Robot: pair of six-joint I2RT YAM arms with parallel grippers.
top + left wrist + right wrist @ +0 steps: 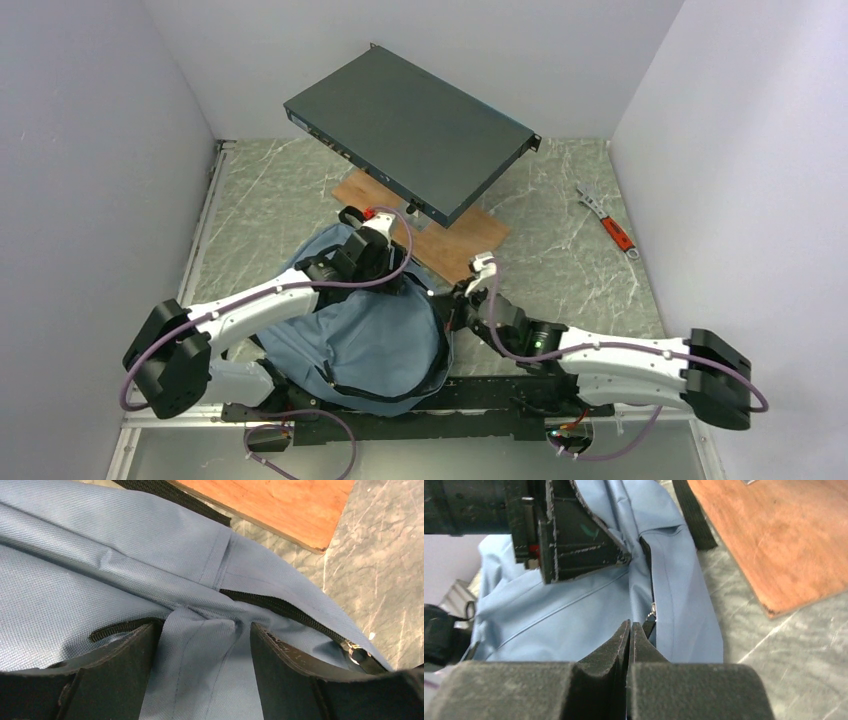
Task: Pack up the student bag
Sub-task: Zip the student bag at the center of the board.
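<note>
Bag: the blue-grey bag (370,345) lies slumped on the table (270,200) at its near edge, between the two arms and just in front of the wooden board (455,245).
Left gripper: the left gripper (204,627) reaches down onto the far part of the bag. A bunched fold of the fabric is pinched between its two fingers (280,665), and creases run outward from the pinch.
Right gripper: the right gripper (630,625) is at the bag's right edge. Its fingers are pressed together with only a hairline gap, and they clamp the dark tab of the zipper pull (652,612) at their tips.
Zipper: the black zipper (280,607) runs along the bag's edge from beside the left gripper to the pull. The stretch seen from the left wrist looks closed.
Strap: a black strap (694,515) lies flat on the table, between the bag and the board.
Board: reddish-brown and flat on the table, with its near corner close to the bag.
Metal box: a dark, flat metal box (410,130) sits raised above the far part of the board and is turned at an angle to the table's edges.
Wrench: a wrench (608,222) with a red handle lies on the right side of the table, well apart from the bag.
Table: marbled grey-green with pale scratches, and plain pale walls on three sides.
</note>
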